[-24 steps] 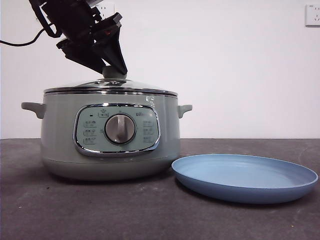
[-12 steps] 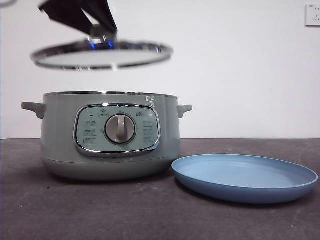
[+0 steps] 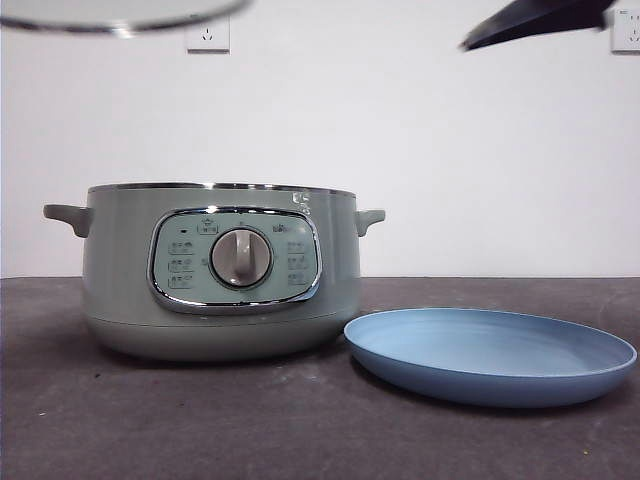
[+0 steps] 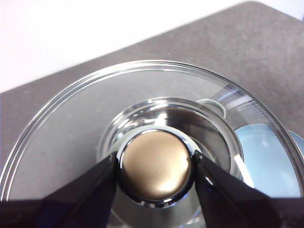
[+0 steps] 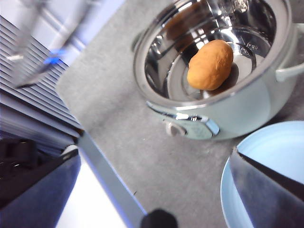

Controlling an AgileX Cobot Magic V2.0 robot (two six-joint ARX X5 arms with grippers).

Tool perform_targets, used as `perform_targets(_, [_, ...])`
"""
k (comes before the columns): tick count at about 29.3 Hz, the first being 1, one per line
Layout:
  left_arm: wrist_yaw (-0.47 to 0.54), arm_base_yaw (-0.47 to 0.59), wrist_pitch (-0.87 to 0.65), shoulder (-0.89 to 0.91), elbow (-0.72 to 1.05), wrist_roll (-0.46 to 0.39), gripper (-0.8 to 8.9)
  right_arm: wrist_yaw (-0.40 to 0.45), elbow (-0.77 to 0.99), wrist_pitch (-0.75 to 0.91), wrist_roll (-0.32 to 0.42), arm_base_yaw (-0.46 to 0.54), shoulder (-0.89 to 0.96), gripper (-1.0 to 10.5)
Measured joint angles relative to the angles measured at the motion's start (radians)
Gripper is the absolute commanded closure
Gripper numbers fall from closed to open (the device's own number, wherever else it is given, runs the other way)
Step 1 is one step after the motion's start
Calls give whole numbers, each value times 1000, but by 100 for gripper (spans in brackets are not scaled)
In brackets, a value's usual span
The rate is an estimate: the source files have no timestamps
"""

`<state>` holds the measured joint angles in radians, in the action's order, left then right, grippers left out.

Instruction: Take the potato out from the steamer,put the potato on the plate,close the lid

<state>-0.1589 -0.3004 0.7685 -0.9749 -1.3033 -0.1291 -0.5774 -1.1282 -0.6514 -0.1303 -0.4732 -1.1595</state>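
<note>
Potato (image 5: 210, 64) lying inside the steamer (image 3: 220, 270), on the shiny metal floor of the open pot, tilted a little and near one wall; nothing else seen in there. Steamer standing upright on the dark table (image 3: 200, 420), dial and control panel facing the front view, top uncovered. Plate (image 3: 490, 355) sitting flat on the table just beside the steamer, its rim close to the pot's base, holding nothing; touching or not cannot be told. Lid (image 3: 120, 14) held high above the steamer's left side, only its chrome edge showing at the top of the front view. Left gripper (image 4: 156, 166) pinching the lid's round knob, one black jaw pressed to each side, the glass spreading out below and the pot and plate visible through it. Right gripper (image 5: 152, 190) spread wide, jaws far apart, hovering well above the table on the plate's side of the steamer, gripping nothing; seen in the front view as a dark tip at the top right.
</note>
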Motion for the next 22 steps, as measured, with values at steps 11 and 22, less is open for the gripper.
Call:
perform_targets(11, [66, 38, 261, 210, 0, 3, 822, 189, -410, -23, 2, -169, -445, 351])
perform_targets(22, [66, 38, 383, 335, 0, 37, 822, 513, -640, 60, 45, -286, -841, 352])
